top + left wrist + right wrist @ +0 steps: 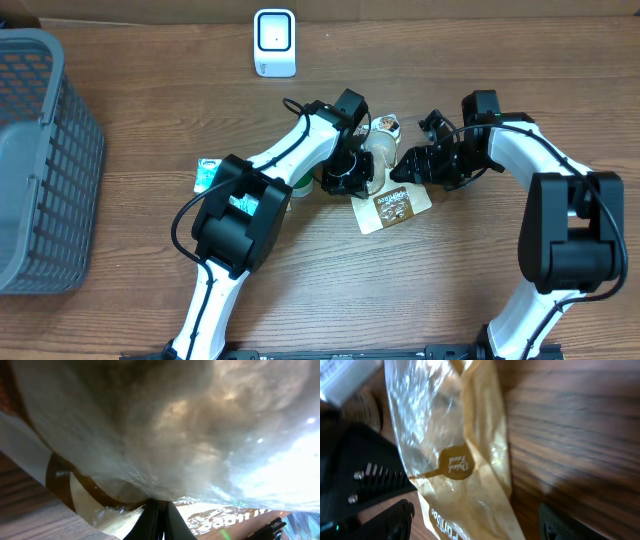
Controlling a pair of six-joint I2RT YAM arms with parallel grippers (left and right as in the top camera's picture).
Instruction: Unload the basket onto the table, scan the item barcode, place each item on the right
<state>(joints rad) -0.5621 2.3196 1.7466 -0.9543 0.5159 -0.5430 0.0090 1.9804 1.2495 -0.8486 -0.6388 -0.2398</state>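
Snack bag (392,205) lies on the wooden tabletop (450,290), below the white barcode scanner (274,42) and a little to its right, well apart from it. It is a tan pouch with a brown label and a clear window. The left hand (159,517) is pressed together and pinches the edge of the bag's clear film, on the left side of the bag. The right hand (475,522) stands spread, with one finger on each side of the pouch, on the side farther from the scanner. I cannot tell if its fingers (395,517) touch the bag. A grey basket (40,160) stands far left of the scanner. A teal packet (207,172) lies below the scanner, left of the bag.
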